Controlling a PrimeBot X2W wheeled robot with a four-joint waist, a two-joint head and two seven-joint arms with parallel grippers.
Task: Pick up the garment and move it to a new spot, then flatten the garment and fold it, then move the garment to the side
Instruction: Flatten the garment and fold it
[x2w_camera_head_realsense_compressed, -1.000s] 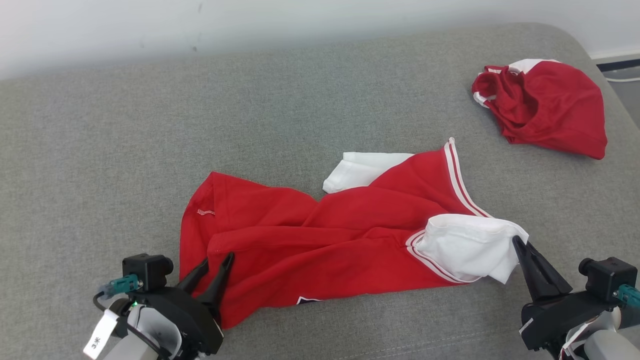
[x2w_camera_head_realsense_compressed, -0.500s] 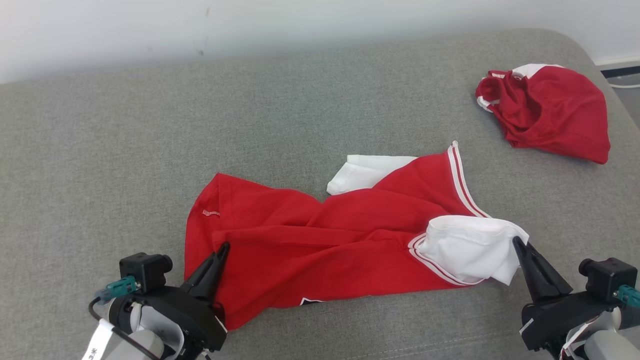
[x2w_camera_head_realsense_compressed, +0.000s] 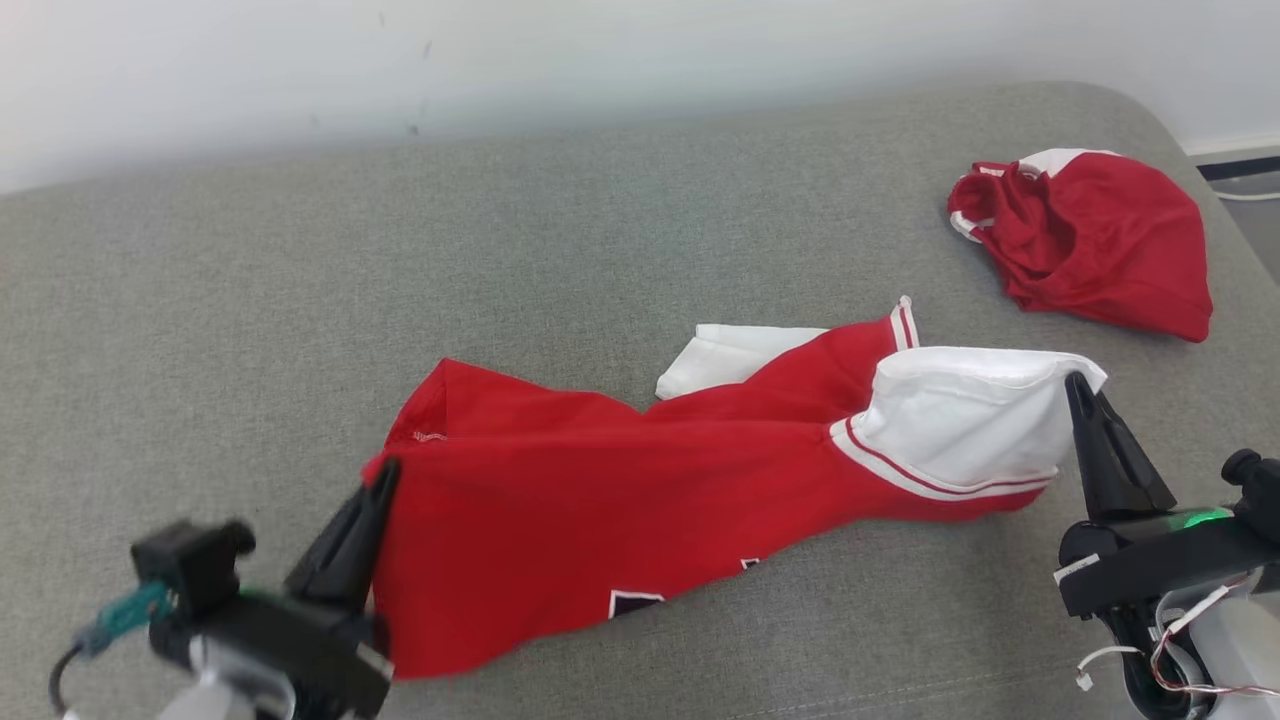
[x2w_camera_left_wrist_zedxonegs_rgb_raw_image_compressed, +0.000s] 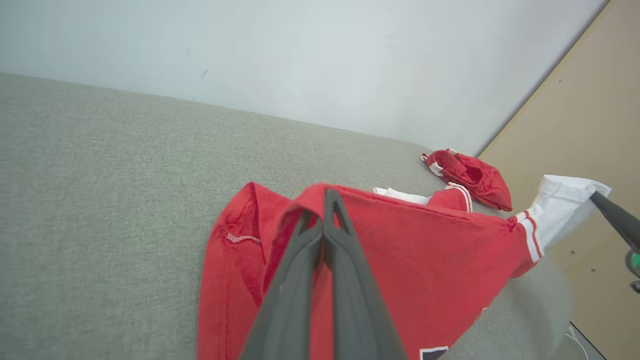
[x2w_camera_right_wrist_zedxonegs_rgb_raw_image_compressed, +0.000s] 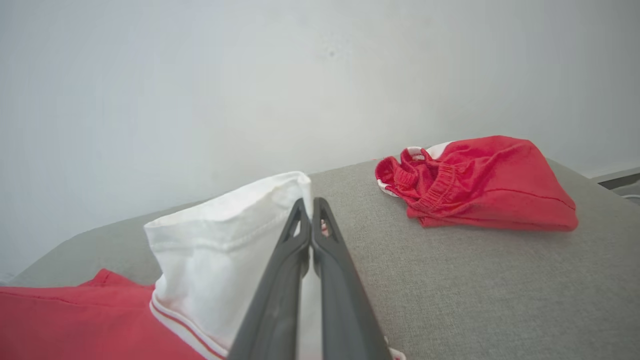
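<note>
Grey fabric cushion (x2w_camera_head_realsense_compressed: 600, 230) with a plain pale wall (x2w_camera_head_realsense_compressed: 500, 60) behind it, that's pretty much the whole setting. From the head view, the garment (x2w_camera_head_realsense_compressed: 600, 500), a red shirt with white sleeves, is stretched left to right across the middle of the cushion. The left gripper (x2w_camera_head_realsense_compressed: 383, 478) sits at the shirt's lower-left red edge. It's blurry there, but the fingers look pressed together on the cloth. The right gripper (x2w_camera_head_realsense_compressed: 1080, 388) is at the other end with its tips clamped on the corner of the white sleeve (x2w_camera_head_realsense_compressed: 960, 420), which is pulled taut and up off the cushion. The second white sleeve (x2w_camera_head_realsense_compressed: 730, 355) pokes out flat behind the shirt's body, and a crumpled pair of red shorts (x2w_camera_head_realsense_compressed: 1100, 240) sits well apart near the far right corner. The left wrist view clears things up: both dark fingers meet with a fold of the red hem pinched between the tips, the hem is raised above the cushion, and a tan panel (x2w_camera_left_wrist_zedxonegs_rgb_raw_image_compressed: 590, 125) stands off to the right. In the right wrist view, the fingers are squeezed together on the white sleeve's stitched cuff. The sleeve gapes open like a tube to their left, and the shorts lie beyond on the cushion.
</note>
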